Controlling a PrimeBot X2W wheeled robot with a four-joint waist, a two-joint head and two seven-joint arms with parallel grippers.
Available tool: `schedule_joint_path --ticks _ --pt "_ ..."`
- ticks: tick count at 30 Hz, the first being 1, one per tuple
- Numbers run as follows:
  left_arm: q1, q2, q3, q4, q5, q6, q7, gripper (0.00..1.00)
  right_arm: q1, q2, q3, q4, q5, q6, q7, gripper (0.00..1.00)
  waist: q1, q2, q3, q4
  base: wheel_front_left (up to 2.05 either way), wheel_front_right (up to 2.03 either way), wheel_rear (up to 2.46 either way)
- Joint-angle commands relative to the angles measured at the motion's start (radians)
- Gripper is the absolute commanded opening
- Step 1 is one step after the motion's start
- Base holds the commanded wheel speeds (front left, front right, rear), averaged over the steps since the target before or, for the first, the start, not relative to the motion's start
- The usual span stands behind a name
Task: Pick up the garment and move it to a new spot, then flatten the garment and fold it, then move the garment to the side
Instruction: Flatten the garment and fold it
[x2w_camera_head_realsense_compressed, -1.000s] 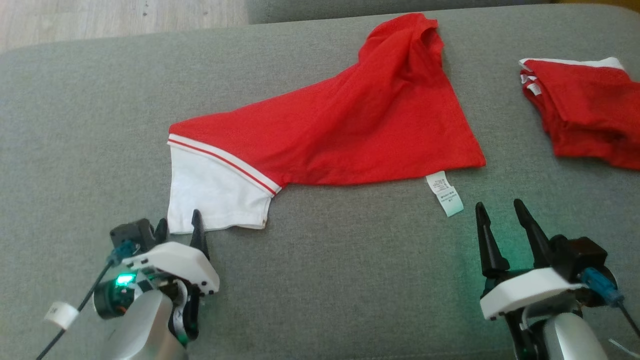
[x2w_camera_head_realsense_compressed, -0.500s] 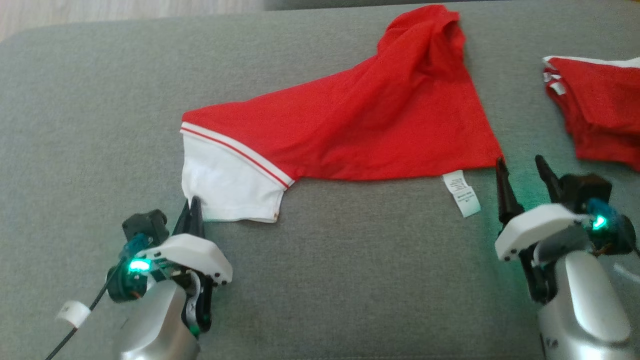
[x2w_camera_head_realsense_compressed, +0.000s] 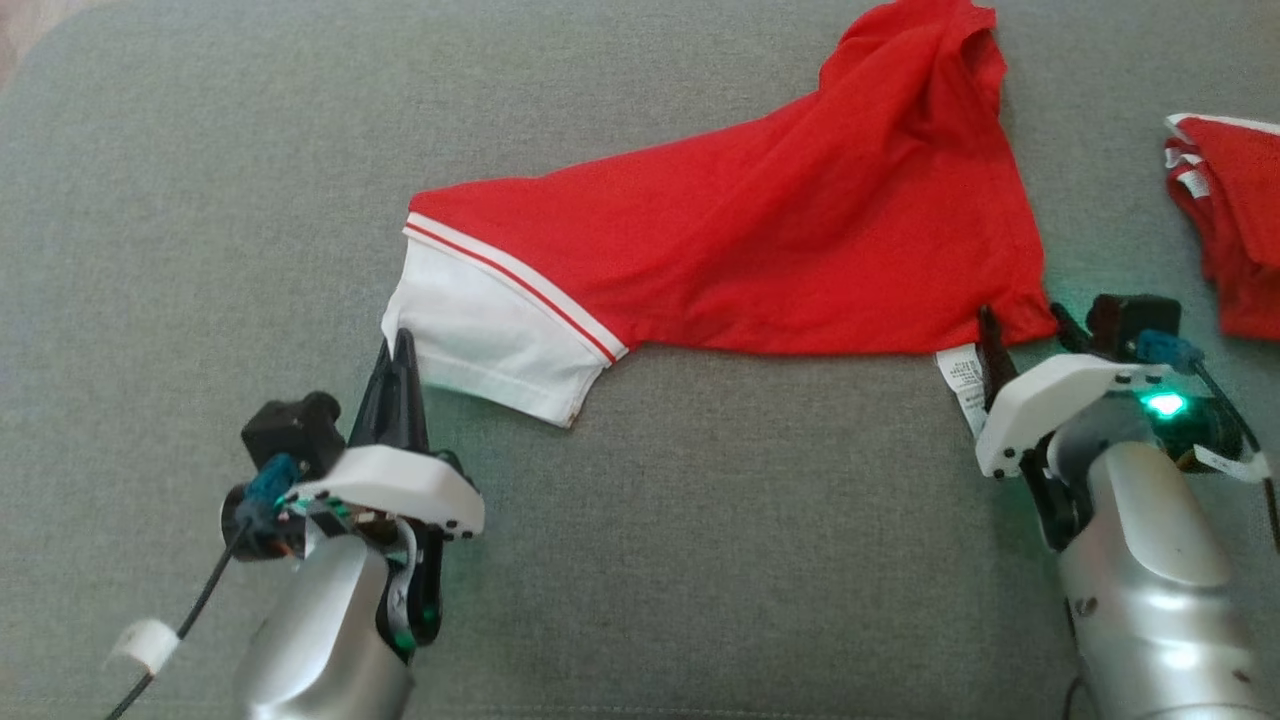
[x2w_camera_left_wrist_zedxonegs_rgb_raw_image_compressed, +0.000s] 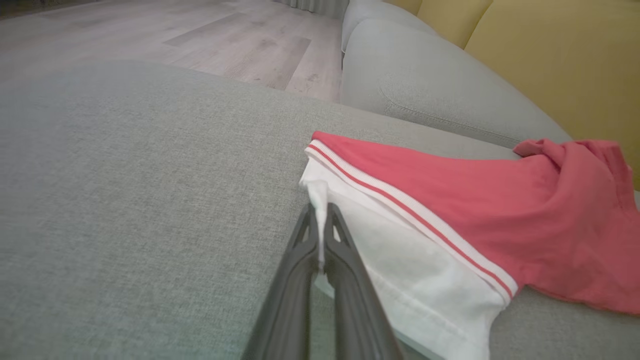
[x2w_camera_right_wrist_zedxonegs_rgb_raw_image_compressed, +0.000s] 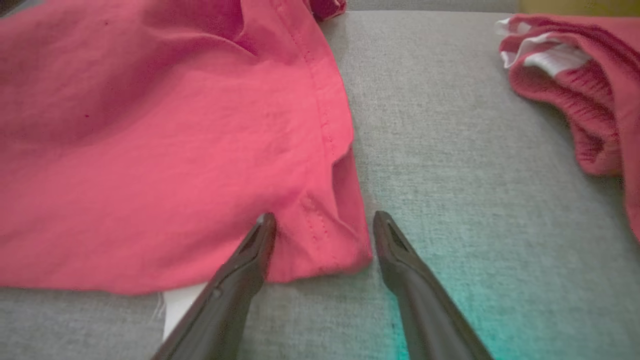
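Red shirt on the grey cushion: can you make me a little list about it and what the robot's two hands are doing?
Thing: red shirt with a white end, spread out, wrinkled
Lies on: grey cushion
Left hand: left gripper shut, pinching the white corner
Right hand: right gripper open, a finger each side of the red hem corner, not gripping
Label: white care label poking out by the right gripper
Nearby: folded red clothes to the right, apart from the shirt
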Motion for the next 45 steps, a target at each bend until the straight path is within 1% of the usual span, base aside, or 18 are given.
schedule_joint_path --ticks 1,2,3,4,9,13,17,21,24,27,32,33,35,36,37,39,41,45 --pt "-0.002 0.027 0.026 -0.036 0.007 0.006 -0.011 0.00 -0.008 0.003 0.037 0.005 0.008 0.007 0.001 0.61 0.0000 0.0000 0.000 0.000 0.00 0.00 0.00" --pt "0.003 0.030 0.026 -0.049 0.007 0.007 -0.012 0.00 -0.016 0.003 0.046 0.020 0.018 0.007 -0.001 0.43 0.0000 0.0000 -0.001 -0.001 0.00 0.00 0.00" --pt "0.008 0.033 0.026 -0.061 0.007 0.009 -0.013 0.00 -0.023 0.003 0.054 0.033 0.027 0.007 -0.005 0.35 0.0000 0.0000 -0.002 -0.003 0.00 0.00 0.00" --pt "0.012 0.036 0.026 -0.073 0.008 0.010 -0.014 0.00 -0.030 0.003 0.062 0.043 0.038 0.007 -0.014 0.00 0.0000 0.0000 -0.005 -0.005 0.00 0.00 0.00" --pt "0.025 0.052 0.026 -0.134 0.012 0.015 -0.019 0.00 -0.061 0.003 0.102 0.052 0.122 0.007 -0.085 0.00 0.0000 0.0000 -0.038 -0.020 0.00 0.00 0.00" --pt "0.031 0.055 0.040 -0.208 -0.013 0.005 -0.021 0.00 -0.071 0.003 0.135 0.017 0.179 0.007 -0.128 0.00 0.0000 0.0000 -0.087 -0.034 0.00 0.00 0.00" --pt "0.040 0.058 0.065 -0.314 -0.058 -0.013 -0.019 0.00 -0.052 0.003 0.156 -0.070 0.222 0.007 -0.148 0.00 0.0000 0.0000 -0.150 -0.047 0.00 0.00 0.00" --pt "0.052 0.075 0.098 -0.447 -0.099 -0.021 -0.004 0.00 -0.001 -0.018 0.176 -0.229 0.281 0.007 -0.131 0.00 0.0000 0.0000 -0.218 -0.058 0.00 0.00 0.00" --pt "0.056 0.097 0.125 -0.564 -0.123 -0.013 0.027 0.00 0.055 -0.045 0.172 -0.397 0.319 0.007 -0.092 0.00 0.0000 0.0000 -0.266 -0.067 0.00 0.00 0.00" --pt "0.044 0.130 0.154 -0.694 -0.134 0.004 0.069 0.00 0.112 -0.064 0.143 -0.603 0.339 0.007 -0.031 0.00 0.0000 0.0000 -0.294 -0.077 0.00 0.00 0.00" --pt "-0.004 0.195 0.192 -0.889 -0.130 0.036 0.157 0.00 0.193 -0.062 0.080 -0.947 0.337 0.007 0.092 0.00 0.0000 0.0000 -0.323 -0.094 0.00 0.00 0.00" --pt "-0.031 0.222 0.200 -0.951 -0.123 0.046 0.197 0.00 0.215 -0.058 0.060 -1.064 0.330 0.007 0.143 0.00 0.0000 0.0000 -0.328 -0.101 0.00 0.00 0.00" --pt "-0.063 0.250 0.201 -0.996 -0.116 0.051 0.242 0.00 0.229 -0.054 0.044 -1.161 0.329 0.007 0.191 0.00 0.0000 0.0000 -0.328 -0.106 0.00 0.00 0.00" --pt "-0.080 0.263 0.203 -1.012 -0.111 0.054 0.261 0.00 0.234 -0.053 0.038 -1.200 0.328 0.007 0.214 0.00 0.0000 0.0000 -0.327 -0.109 0.00 0.00 0.00" --pt "-0.080 0.263 0.203 -1.012 -0.111 0.054 0.261 0.00 0.234 -0.053 0.038 -1.200 0.328 0.007 0.214 0.00 0.0000 0.0000 -0.327 -0.109 0.00 0.00 0.00" --pt "-0.110 0.284 0.205 -1.027 -0.105 0.059 0.297 0.00 0.240 -0.055 0.026 -1.255 0.321 0.007 0.256 0.00 0.0000 0.0000 -0.321 -0.114 0.00 0.00 0.00" --pt "-0.138 0.295 0.206 -1.021 -0.107 0.063 0.324 0.00 0.242 -0.058 0.018 -1.279 0.313 0.007 0.292 0.00 0.0000 0.0000 -0.309 -0.118 0.00 0.00 0.00" --pt "-0.189 0.305 0.191 -0.948 -0.119 0.053 0.362 0.00 0.222 -0.054 0.032 -1.239 0.327 0.007 0.340 0.00 0.0000 0.0000 -0.265 -0.120 0.00 0.00 0.00"
